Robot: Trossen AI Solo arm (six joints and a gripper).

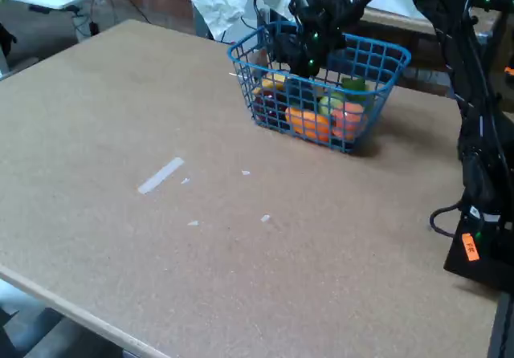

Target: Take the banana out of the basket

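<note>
Fixed view: the arm is reaching down into the basket (321,85) at the far side of the desk (161,213), and the pincer (303,57) is sitting low inside the rim; whether it is released or clenched cannot be told, the fingers being hidden among dark parts. The banana (273,79) is showing only as a yellow patch at the basket's left end, beside an orange fruit (309,123) and other pieces. Its long axis and pointing cannot be read. Judged: light, firm, smooth-skinned, easily bruised; gripping across mid-body is looking best.
</note>
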